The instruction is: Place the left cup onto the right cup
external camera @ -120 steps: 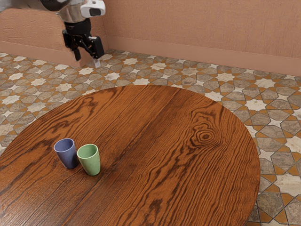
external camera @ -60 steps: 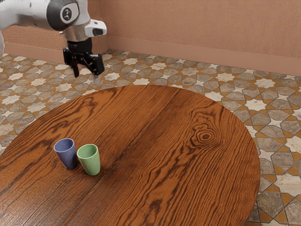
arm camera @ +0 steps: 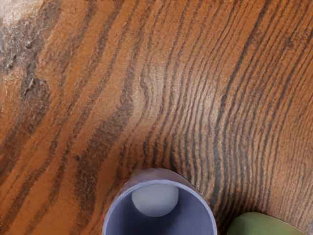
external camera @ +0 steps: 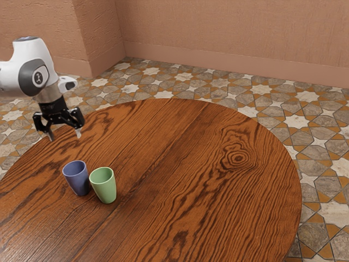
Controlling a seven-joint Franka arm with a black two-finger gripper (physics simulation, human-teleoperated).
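1. A tan wall (external camera: 229, 27) and a floor (external camera: 272, 103) of star-patterned tiles surround a round wooden table (external camera: 207, 164), whose dark grain also shows under the hand's camera (arm camera: 171, 88).
2. The white arm (external camera: 32, 76) comes in from the exterior view's left and hangs low over the table's edge, its wrist pointing straight down. That pose looks chosen for a descent from above rather than a sideways reach.
3. The 2 cups stand upright on the left part of the table, just beside each other; I cannot tell whether they touch.
4. The blue cup (external camera: 76, 177) sits toward the exterior view's left. The wrist camera looks down into its empty mouth (arm camera: 159, 205), so I judge it to be the one to lift.
5. The green cup (external camera: 103, 184) stands on its other side, and just a sliver of its rim (arm camera: 259, 225) shows next to the blue one. With its mouth up it is ready to receive the other cup.
6. The claw (external camera: 65, 134) hovers above the table, near the blue cup but clearly apart from it, farther from the viewer. Its 2 fingers are spread wide, holding nothing and touching nothing. The spread looks wide enough to straddle the blue cup's wall or body once lowered.
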